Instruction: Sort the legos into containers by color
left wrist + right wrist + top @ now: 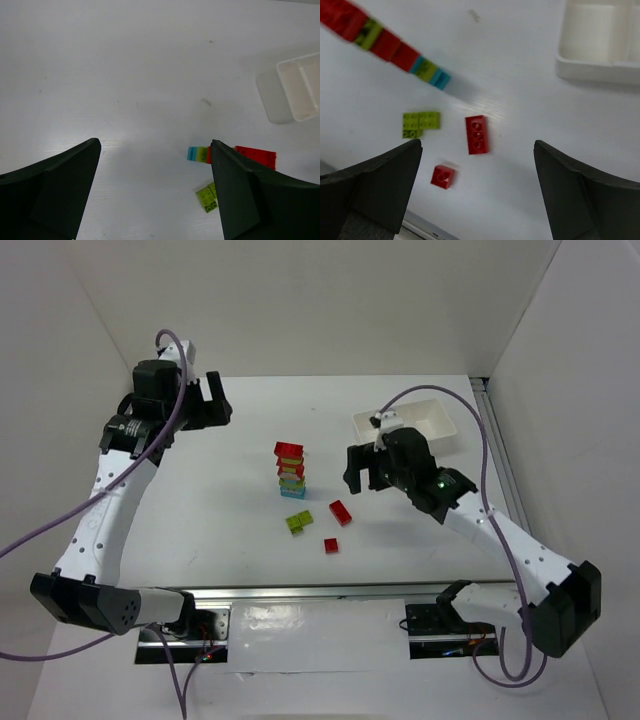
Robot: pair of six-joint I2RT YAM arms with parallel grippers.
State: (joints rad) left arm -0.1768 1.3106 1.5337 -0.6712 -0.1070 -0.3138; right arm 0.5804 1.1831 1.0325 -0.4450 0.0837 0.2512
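Note:
A tall stack of red, green and cyan legos [290, 469] stands mid-table; it shows in the right wrist view [385, 45] and partly in the left wrist view [197, 153]. A green brick [299, 522], a long red brick [341, 512] and a small red brick [331, 545] lie loose in front of it. The white tray [409, 426] is at the back right. My right gripper [362, 478] is open and empty, hovering right of the stack, above the long red brick [477, 134]. My left gripper [212, 400] is open and empty at the back left.
White walls close in the table at the back and both sides. A metal rail [330, 592] runs along the near edge by the arm bases. The tray's near rim [597, 70] sits at the top right of the right wrist view.

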